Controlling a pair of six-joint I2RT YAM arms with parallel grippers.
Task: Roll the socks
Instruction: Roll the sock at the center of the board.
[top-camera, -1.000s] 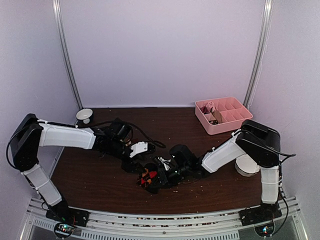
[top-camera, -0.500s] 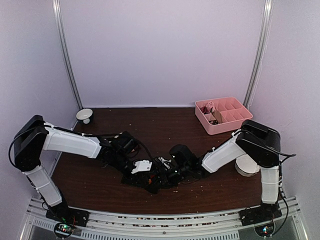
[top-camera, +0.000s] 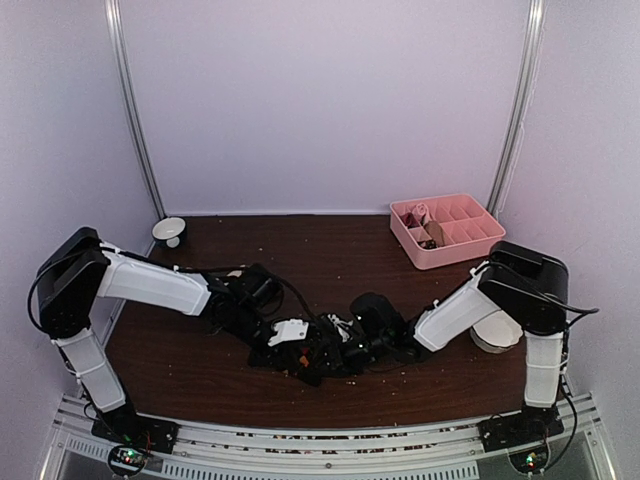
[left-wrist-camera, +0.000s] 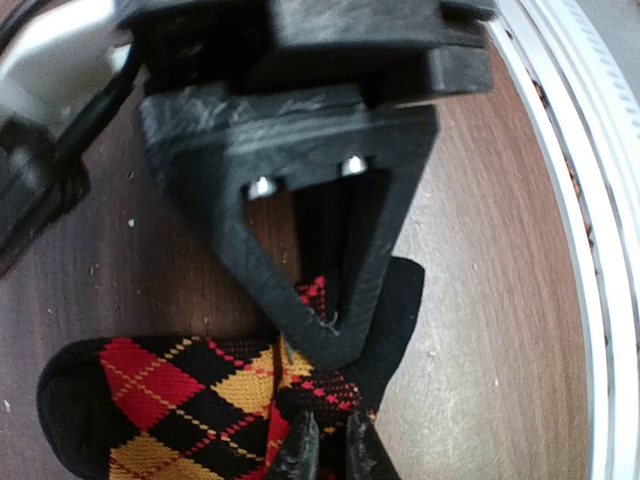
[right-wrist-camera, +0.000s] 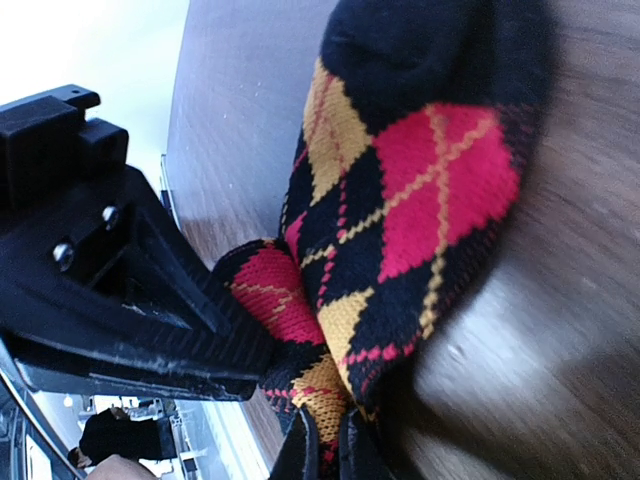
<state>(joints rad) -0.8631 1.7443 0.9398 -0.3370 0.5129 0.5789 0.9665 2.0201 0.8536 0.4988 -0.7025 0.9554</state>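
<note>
A black sock with red and orange argyle diamonds lies bunched on the brown table near its front edge, between the two arms. My left gripper comes in from the left. In the left wrist view it is nearly shut on a fold of the sock. My right gripper comes in from the right, tip to tip with the left. In the right wrist view it is shut on another fold, and the rest of the sock spreads away over the table.
A pink divided tray stands at the back right with a few items in it. A small bowl sits at the back left. A white round dish lies under the right arm. The metal rail runs along the table's front edge.
My left gripper has moved toward the table's front edge and down onto the sock and nearly closed on it. The right gripper stayed shut on the sock and shifted slightly right.
</note>
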